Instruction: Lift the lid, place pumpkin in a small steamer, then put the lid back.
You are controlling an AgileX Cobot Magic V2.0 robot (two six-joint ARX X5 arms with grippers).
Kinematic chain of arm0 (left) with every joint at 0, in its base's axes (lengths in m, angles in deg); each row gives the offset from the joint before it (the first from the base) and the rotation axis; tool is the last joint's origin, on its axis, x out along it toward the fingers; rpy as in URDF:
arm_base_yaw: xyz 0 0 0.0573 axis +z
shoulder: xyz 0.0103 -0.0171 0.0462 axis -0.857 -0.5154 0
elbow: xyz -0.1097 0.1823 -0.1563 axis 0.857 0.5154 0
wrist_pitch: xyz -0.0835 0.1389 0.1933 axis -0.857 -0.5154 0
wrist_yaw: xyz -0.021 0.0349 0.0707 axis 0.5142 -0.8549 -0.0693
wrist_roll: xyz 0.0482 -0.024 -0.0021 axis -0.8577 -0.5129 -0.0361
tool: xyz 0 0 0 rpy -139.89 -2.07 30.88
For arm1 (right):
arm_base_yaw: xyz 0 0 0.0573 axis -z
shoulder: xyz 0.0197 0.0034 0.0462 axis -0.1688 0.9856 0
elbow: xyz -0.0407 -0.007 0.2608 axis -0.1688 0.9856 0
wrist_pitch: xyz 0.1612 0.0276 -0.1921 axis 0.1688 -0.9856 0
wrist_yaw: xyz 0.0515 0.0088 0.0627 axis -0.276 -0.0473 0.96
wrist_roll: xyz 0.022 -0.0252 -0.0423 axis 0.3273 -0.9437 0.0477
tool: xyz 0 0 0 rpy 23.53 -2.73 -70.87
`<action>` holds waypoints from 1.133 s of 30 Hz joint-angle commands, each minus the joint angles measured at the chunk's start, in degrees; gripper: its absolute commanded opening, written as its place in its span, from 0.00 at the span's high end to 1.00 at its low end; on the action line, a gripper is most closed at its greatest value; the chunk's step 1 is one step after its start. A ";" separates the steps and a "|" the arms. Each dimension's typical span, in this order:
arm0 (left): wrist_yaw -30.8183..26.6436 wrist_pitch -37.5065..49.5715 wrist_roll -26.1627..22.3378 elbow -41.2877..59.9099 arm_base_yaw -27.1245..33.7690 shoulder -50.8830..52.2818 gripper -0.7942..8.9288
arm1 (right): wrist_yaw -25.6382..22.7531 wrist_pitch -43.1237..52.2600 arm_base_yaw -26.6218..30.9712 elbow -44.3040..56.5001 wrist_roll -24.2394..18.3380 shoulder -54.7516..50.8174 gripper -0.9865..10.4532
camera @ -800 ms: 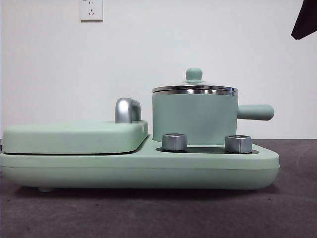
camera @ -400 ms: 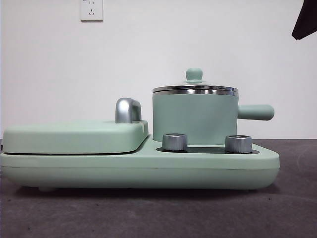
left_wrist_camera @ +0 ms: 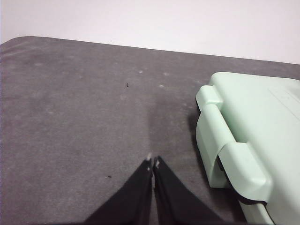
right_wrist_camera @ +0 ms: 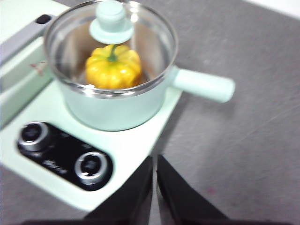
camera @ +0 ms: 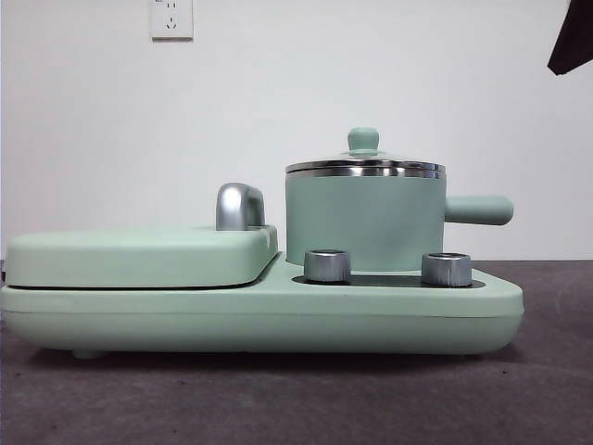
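The small steamer (camera: 363, 221) sits on the right side of the wide appliance base (camera: 278, 311), behind the two silver knobs (camera: 326, 265), its side handle pointing right. The pumpkin (right_wrist_camera: 113, 67) lies inside it, seen through the glass of the lid (right_wrist_camera: 111, 22), which rests closed on the rim. The right gripper (right_wrist_camera: 154, 161) hangs above the counter (right_wrist_camera: 243, 140) beside the base, jaws closed and holding nothing. The left gripper (left_wrist_camera: 153, 162), jaws likewise pressed together and empty, hovers beside the flat rectangular cover (left_wrist_camera: 253, 136).
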 commanded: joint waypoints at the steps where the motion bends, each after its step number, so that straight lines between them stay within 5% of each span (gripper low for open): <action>1: 0.07 -0.52 -0.07 1.01 0.07 0.07 0.91 | -2.51 3.23 2.69 3.91 -2.05 -3.50 0.90; 10: 0.07 -0.52 -0.07 1.01 0.07 0.07 0.91 | -0.61 22.47 18.32 29.20 -2.08 -25.20 0.90; 17: 0.07 -0.52 -0.07 1.01 0.07 0.07 0.91 | 0.96 23.43 25.46 38.10 -2.08 -39.01 0.90; 34: 0.07 -0.57 -0.07 0.98 0.07 0.07 0.91 | 2.84 25.55 29.99 44.81 -0.57 -42.62 0.90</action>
